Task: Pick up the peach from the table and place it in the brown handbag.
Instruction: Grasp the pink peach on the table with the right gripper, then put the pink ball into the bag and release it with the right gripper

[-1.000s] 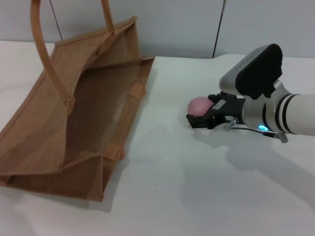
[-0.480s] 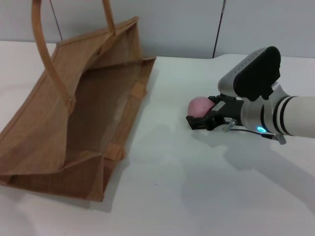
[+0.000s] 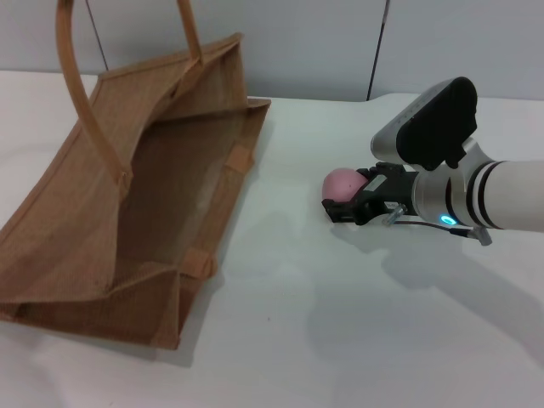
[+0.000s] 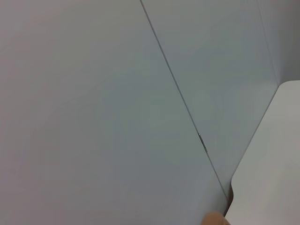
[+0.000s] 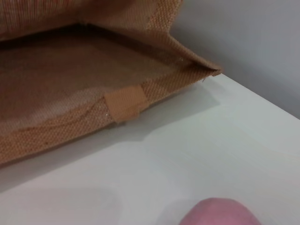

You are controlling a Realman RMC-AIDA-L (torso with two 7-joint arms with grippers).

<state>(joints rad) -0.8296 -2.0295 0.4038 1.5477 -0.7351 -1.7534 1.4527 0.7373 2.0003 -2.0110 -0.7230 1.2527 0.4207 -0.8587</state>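
the right gripper (image 3: 347,202) sits low over the table (image 3: 340,340), to the right of the brown handbag (image 3: 127,212) and well apart from it. its black fingers (image 3: 344,212) stand on either side of the peach (image 3: 342,183), closed in around it; contact appears made, and the peach is at table level, though whether it rests on the surface or is just clear of it cannot be told. the peach shows pink and round, its near side partly covered by the fingers. the white forearm (image 3: 493,200) of the right arm reaches in from the right edge, with a black housing (image 3: 438,123) above the wrist and a small blue light (image 3: 448,221) on its underside. the handbag lies on its side on the left part of the table, its open mouth facing the robot and its inside visible; one long handle (image 3: 85,93) arches upward and a second handle (image 3: 189,30) rises near the back. in the right wrist view the peach (image 5: 220,213) shows at the lower edge, with the bag's rim and a light-brown handle patch (image 5: 125,103) beyond it across bare white table. the left gripper is not seen in any view; the left wrist view shows only a grey wall (image 4: 117,93) and a table corner (image 4: 272,178).
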